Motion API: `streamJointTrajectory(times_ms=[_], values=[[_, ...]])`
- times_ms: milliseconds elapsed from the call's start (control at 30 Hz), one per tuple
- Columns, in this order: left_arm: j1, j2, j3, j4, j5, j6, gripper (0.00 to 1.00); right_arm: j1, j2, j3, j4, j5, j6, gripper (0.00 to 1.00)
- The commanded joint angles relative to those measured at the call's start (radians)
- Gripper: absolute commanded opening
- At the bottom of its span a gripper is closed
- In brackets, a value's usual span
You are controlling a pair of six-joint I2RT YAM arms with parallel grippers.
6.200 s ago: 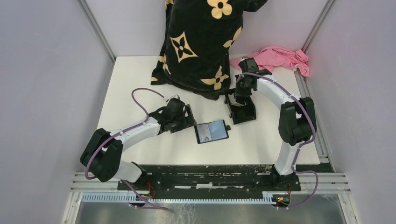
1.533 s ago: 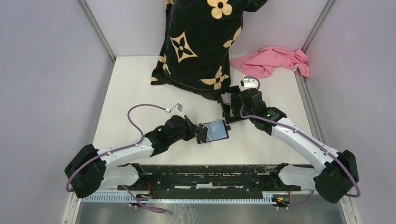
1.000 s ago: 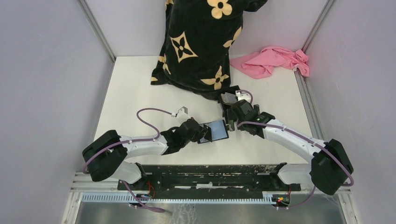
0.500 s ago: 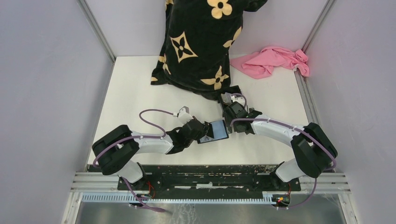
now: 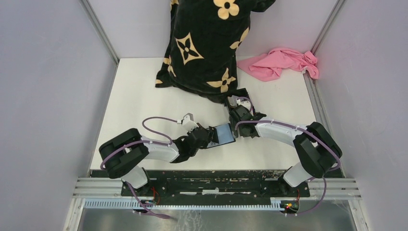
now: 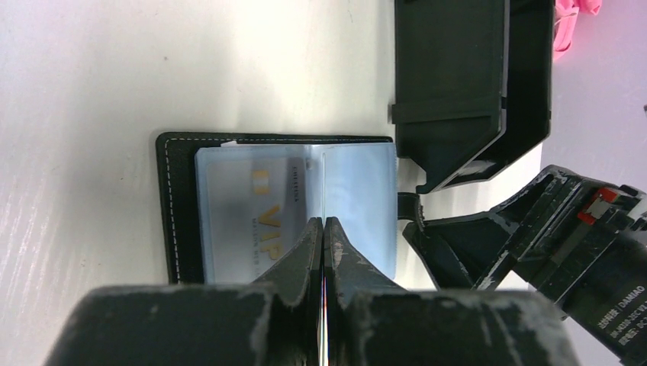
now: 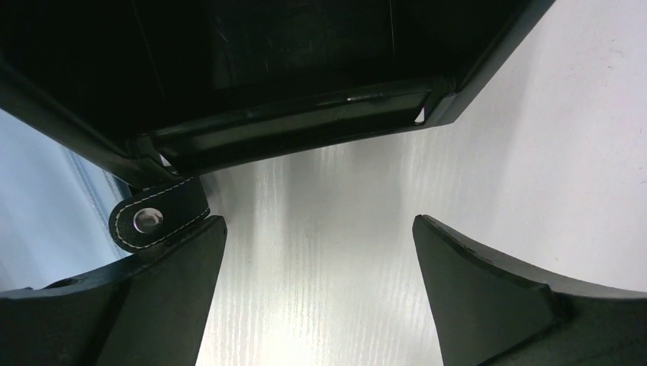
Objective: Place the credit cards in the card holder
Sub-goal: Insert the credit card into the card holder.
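At the far edge, black cloth (image 5: 202,43): soft, heaped, tan flower print, the biggest thing on the white table (image 5: 139,96)
Pink cloth (image 5: 284,60): crumpled, in the far right corner
Tray (image 6: 526,76): rigid black plastic, shallow, one cut corner, just beyond the holder
Card holder (image 6: 177,213): lies open toward the near edge, mid-table; stitched black cover, glossy clear sleeves; a whitish card (image 6: 252,213) printed VIP sits in one sleeve
Right gripper (image 7: 319,229): fingers spread wide, empty, low beside the holder's snap tab (image 7: 156,217)
Left gripper (image 6: 323,244): fingers pinched flat on a thin card (image 6: 323,187), edge-on over the holder's fold; its colour is unclear
Risk: nothing pins the holder, so a push may slide it; the stiff edge may skate over the slick sleeve, miss the mouth, or twist in the pinch
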Motion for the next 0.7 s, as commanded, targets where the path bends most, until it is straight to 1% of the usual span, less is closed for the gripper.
streamJointTrajectory(times_ms=[0,400,667], values=[[-0.017,0.021,-0.024,0.086,-0.093,0.049,0.03,0.007,0.017,0.046,0.029,0.01,0.019,1.0],[-0.06,0.101,-0.036,0.154,-0.181,-0.006,0.03,0.007,0.043,0.043,0.021,-0.01,0.027,1.0],[-0.069,0.137,-0.049,0.194,-0.249,-0.057,0.03,0.007,0.056,0.033,0.013,-0.027,0.049,1.0]])
